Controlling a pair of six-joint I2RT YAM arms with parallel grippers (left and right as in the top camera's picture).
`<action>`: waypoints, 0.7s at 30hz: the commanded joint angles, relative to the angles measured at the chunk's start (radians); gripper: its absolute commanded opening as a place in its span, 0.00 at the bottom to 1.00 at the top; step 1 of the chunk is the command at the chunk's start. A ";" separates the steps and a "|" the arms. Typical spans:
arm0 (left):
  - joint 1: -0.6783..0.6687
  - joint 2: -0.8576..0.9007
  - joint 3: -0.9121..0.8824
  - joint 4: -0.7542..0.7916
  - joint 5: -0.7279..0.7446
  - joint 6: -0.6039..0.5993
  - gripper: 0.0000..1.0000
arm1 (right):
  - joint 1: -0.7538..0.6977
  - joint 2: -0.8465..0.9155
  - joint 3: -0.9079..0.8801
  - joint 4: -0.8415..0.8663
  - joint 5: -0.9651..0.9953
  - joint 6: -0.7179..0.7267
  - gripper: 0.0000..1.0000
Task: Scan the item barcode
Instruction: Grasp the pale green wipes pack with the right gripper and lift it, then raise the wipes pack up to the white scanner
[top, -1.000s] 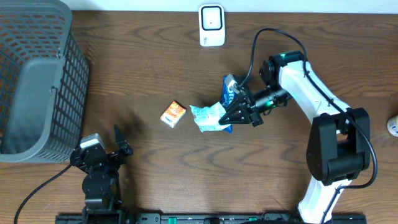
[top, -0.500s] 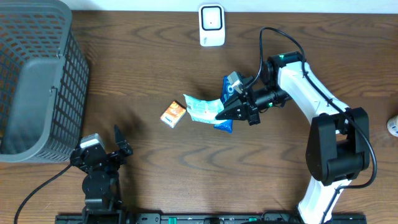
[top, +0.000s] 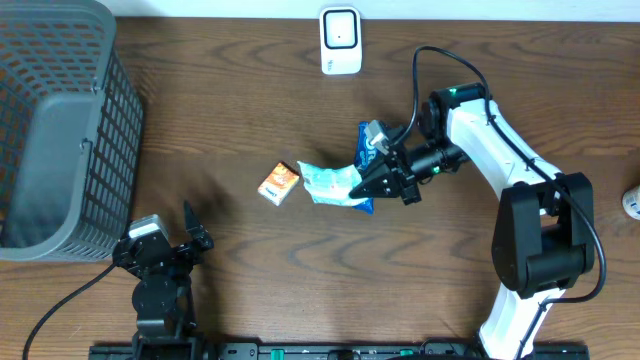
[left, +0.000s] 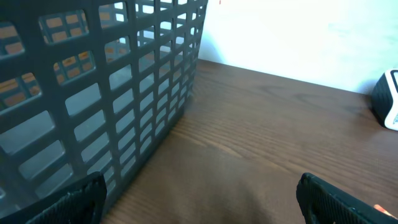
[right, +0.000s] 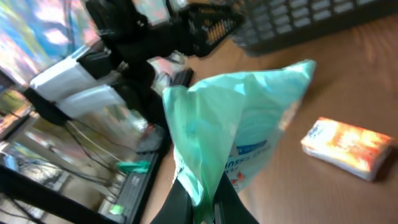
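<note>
My right gripper (top: 372, 184) is shut on one edge of a pale green pouch (top: 330, 184) near the middle of the table. In the right wrist view the pouch (right: 242, 124) stands up from between the closed fingers of the gripper (right: 202, 205), with blue print on its face. A white barcode scanner (top: 340, 40) stands at the far edge of the table, well apart from the pouch. My left gripper (top: 197, 228) rests open at the near left, and in its own view the gripper (left: 199, 211) has only bare wood between its fingers.
An orange box (top: 279, 184) lies just left of the pouch, and a blue packet (top: 366, 148) lies partly under my right arm. A big grey basket (top: 55, 130) fills the far left, close beside my left gripper in its wrist view, where the basket (left: 93, 93) looms.
My right gripper carried the pouch slightly up and left, then eased back a little. The left arm has not moved.
</note>
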 joint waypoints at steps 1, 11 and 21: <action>-0.004 -0.001 -0.029 -0.009 -0.008 0.006 0.98 | -0.013 0.001 0.011 0.168 0.007 0.330 0.01; -0.004 -0.001 -0.029 -0.009 -0.008 0.006 0.98 | 0.045 0.001 0.173 0.716 0.606 1.314 0.01; -0.004 -0.001 -0.029 -0.009 -0.008 0.006 0.98 | 0.183 0.005 0.279 0.948 1.149 1.272 0.01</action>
